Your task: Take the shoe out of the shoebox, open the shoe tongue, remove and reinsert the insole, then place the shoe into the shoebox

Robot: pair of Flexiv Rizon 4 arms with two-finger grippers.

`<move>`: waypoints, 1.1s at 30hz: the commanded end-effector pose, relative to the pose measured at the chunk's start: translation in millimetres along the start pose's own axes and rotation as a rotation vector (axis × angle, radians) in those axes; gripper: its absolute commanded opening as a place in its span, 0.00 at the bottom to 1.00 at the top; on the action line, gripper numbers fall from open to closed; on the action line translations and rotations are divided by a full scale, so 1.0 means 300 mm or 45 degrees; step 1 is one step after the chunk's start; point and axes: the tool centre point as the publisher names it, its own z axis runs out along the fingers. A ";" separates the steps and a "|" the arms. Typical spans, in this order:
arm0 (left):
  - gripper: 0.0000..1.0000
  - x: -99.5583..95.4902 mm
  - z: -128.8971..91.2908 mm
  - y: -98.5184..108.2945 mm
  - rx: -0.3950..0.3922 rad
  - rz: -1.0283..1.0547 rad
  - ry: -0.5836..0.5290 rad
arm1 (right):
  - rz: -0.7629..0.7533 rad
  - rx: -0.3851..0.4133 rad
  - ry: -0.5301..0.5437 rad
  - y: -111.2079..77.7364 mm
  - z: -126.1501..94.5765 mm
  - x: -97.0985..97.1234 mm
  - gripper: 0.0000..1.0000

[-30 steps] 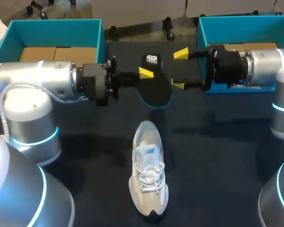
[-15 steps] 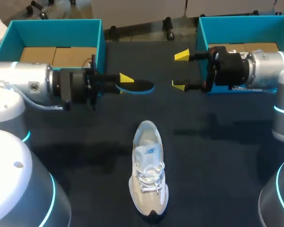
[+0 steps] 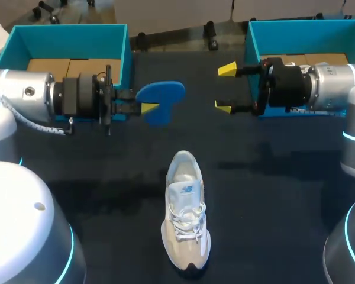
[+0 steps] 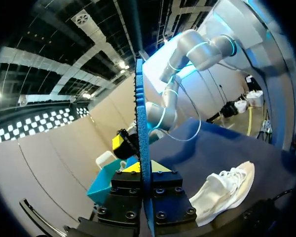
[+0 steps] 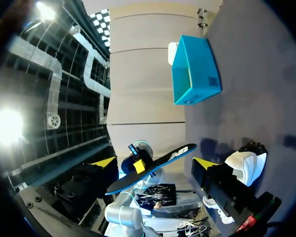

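Head cam: fixed, high behind robot, looks down over whole bench (image 3: 272, 177). Wrist cams: fisheye, close-in, looking out along left hand (image 4: 144, 168) / right hand (image 5: 155, 163), facing each other. All 3 share shoe (image 3: 185, 213) & insole (image 3: 160, 100).

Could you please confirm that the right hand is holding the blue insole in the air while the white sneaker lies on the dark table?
Not quite: the left hand grips the flat blue foam insole in the air, as the head view shows; the right hand is open and empty. The white lace-up sneaker does lie on the dark table.
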 end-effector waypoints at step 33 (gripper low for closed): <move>0.00 -0.114 0.063 0.115 0.113 -2.404 0.564 | 0.000 -0.002 -0.002 -0.002 0.003 -0.001 1.00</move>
